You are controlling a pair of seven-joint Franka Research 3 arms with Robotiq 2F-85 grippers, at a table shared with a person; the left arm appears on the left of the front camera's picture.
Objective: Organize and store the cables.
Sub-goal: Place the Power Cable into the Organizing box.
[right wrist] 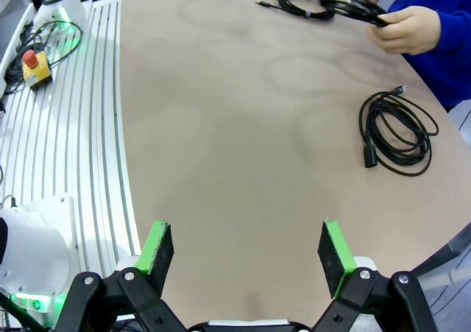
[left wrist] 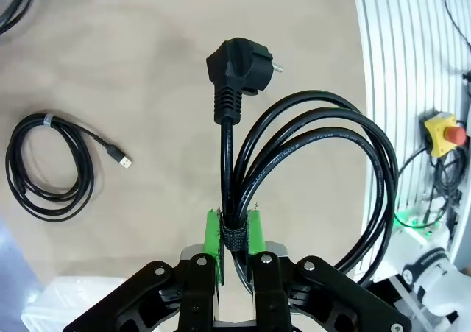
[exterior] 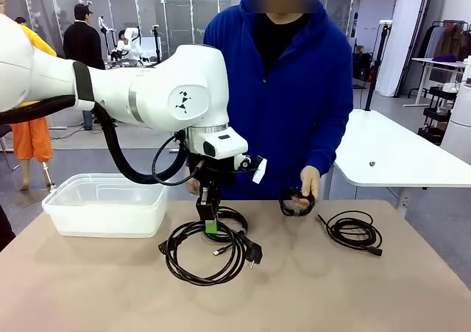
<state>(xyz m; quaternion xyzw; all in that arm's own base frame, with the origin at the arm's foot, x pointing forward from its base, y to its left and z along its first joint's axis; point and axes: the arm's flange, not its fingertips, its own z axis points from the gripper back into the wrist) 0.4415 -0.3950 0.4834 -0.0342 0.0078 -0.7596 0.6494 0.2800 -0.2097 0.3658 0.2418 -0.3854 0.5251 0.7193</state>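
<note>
Clamping thick cable (left wrist: 237, 73) amid open tabletop (left wrist: 147, 59).

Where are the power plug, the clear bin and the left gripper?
power plug (left wrist: 239, 67), left wrist view, plug body.
clear bin (exterior: 103, 221), front view, near wall.
left gripper (left wrist: 234, 225), left wrist view, between fingertips.

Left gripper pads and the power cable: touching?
Touching. Left wrist view shows the left gripper shut on the power cable, green pads pressing its strapped bundle.

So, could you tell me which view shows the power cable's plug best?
Left wrist view: the plug is large and sharp beyond the left gripper, shut on its power cable. The front view shows it small.
</note>
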